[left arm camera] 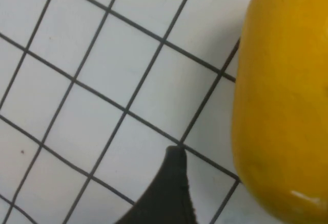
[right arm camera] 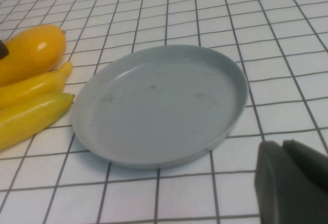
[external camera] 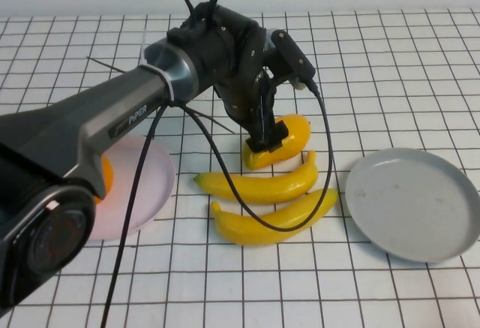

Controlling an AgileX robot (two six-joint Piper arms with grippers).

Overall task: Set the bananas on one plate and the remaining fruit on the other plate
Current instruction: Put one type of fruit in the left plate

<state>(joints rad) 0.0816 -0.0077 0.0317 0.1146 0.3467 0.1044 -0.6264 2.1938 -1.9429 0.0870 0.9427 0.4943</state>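
Note:
My left gripper (external camera: 264, 145) reaches down over the left end of a yellow-orange mango-like fruit (external camera: 289, 136) lying on the table. In the left wrist view one dark finger (left arm camera: 174, 193) stands a little apart from the fruit (left arm camera: 282, 106), and the jaws are open around it. Two bananas (external camera: 259, 185) (external camera: 274, 219) lie side by side just in front of it. The other, more orange fruit (external camera: 107, 178) lies on the pink plate (external camera: 146, 185), mostly hidden by the left arm. The grey-blue plate (external camera: 412, 204) is empty. My right gripper (right arm camera: 281, 147) is shut, beside the grey-blue plate (right arm camera: 159, 106), out of the high view.
The left arm and its black cable (external camera: 225, 170) stretch across the table's left and middle, the cable looping over the bananas. The white gridded tabletop (external camera: 375, 80) runs behind and in front of the plates.

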